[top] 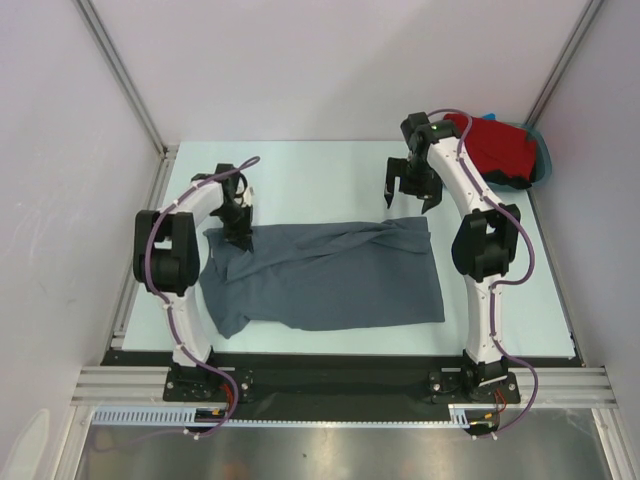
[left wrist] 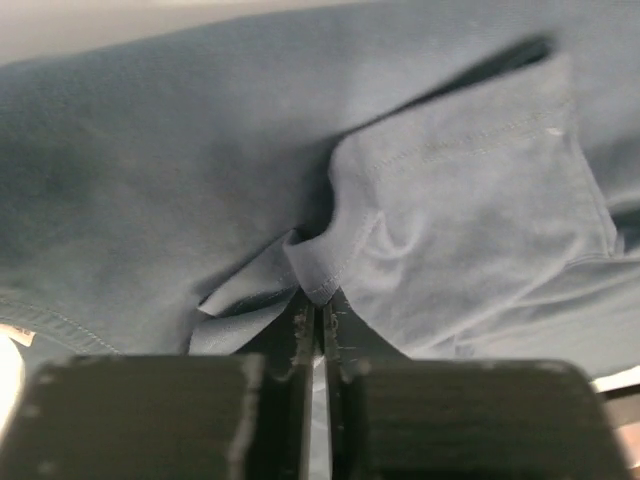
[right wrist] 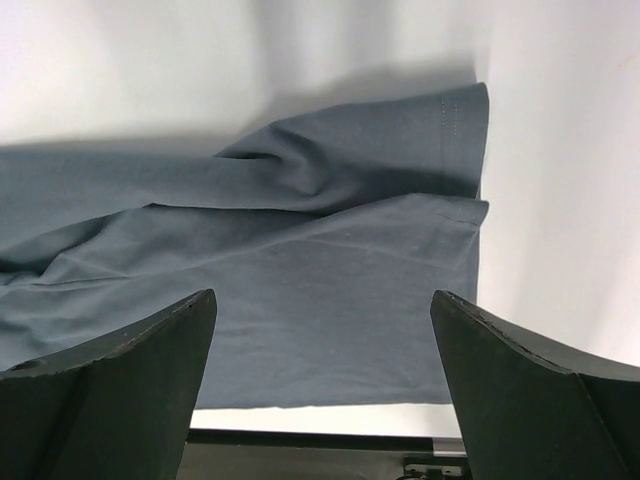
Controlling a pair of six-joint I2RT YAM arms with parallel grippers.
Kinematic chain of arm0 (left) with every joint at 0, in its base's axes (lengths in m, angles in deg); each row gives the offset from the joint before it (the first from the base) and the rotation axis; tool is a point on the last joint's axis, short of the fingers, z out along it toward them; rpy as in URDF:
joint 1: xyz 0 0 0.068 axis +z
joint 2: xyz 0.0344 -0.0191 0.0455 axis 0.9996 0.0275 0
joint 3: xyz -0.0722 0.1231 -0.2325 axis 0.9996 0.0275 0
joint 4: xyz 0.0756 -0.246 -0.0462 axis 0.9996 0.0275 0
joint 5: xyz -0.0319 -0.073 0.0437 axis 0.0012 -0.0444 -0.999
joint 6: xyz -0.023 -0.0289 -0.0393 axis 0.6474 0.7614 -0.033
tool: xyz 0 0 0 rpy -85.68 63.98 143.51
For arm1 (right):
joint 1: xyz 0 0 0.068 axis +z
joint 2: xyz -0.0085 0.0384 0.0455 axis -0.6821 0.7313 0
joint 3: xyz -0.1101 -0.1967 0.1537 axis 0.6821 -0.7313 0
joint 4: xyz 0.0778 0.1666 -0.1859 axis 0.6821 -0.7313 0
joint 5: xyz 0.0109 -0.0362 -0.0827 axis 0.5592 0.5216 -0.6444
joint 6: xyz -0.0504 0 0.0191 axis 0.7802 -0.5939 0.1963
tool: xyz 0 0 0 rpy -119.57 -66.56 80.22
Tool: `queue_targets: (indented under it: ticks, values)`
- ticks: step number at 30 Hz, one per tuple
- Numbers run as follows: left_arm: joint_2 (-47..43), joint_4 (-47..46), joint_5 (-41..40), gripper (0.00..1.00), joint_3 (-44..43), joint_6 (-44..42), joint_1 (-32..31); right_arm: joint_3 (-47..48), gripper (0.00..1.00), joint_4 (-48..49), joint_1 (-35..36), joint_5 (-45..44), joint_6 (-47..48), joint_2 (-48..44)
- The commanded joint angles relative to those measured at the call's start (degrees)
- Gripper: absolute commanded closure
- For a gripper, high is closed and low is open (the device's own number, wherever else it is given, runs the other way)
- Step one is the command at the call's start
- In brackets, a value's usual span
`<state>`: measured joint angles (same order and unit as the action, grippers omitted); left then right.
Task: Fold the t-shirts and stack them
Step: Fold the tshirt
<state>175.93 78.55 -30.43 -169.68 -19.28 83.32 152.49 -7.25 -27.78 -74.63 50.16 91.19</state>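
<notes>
End effector left (left wrist: pixel 318 305): clamped on grey t-shirt (top: pixel 330 280) fold | end effector right (top: pixel 410 198): wide open, empty

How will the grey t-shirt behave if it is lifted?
Probably floppy: the grey t-shirt lies in soft wrinkles and bunches where the left gripper pinches it. Lifted from that one spot, it would likely hang and drape. It looks thin, so probably light; pushed, it may crumple.

A pale blue-green table (top: pixel 300 165) is sitting in soft, even light. White walls (top: pixel 330 60) are closing around its far edge and both sides. Aluminium posts (top: pixel 120 75) are rising from its far corners, and a brushed metal surface (top: pixel 340 450) is gleaming below its near edge.
</notes>
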Motion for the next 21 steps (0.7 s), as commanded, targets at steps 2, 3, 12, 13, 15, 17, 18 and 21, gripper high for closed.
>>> queue_targets:
  ticks: [2,3,12,13,15,17,18,21]
  values:
    - [-0.2,0.4,-2.4,1.00,-2.9,-0.9,-0.3,0.6,0.05,-0.9,0.5,-0.4,-1.2,-1.1]
    - [-0.8,0.4,-2.6,0.99,-2.6,-0.9,-0.3,0.7,0.05,-0.9,0.6,-0.4,-1.3,-1.1]
    - [-15.9,2.9,-2.4,0.97,-0.2,-0.9,-0.4,-2.0,0.05,-1.1,2.1,-2.2,-1.1,-1.0]
    - [-17.2,2.8,-2.0,0.95,0.5,-0.5,-0.4,-2.2,0.05,-1.1,2.1,-2.2,-1.1,-1.0]
    - [-21.5,2.8,-0.9,0.90,2.9,1.1,-0.4,-2.8,0.05,-0.9,2.3,-2.4,-0.8,-1.0]
    - [-24.5,2.4,-0.4,0.83,4.9,2.9,-0.4,-2.9,0.05,-1.1,2.4,-2.2,-0.5,-0.8]
    - [-26.9,2.4,-0.2,0.80,7.0,3.3,-0.4,-3.1,0.05,-1.1,2.5,-2.2,-0.4,-0.8]
    - [-30.2,3.5,0.3,0.77,11.3,4.9,-0.4,-3.3,0.05,-1.3,3.0,-2.4,0.5,-0.4]
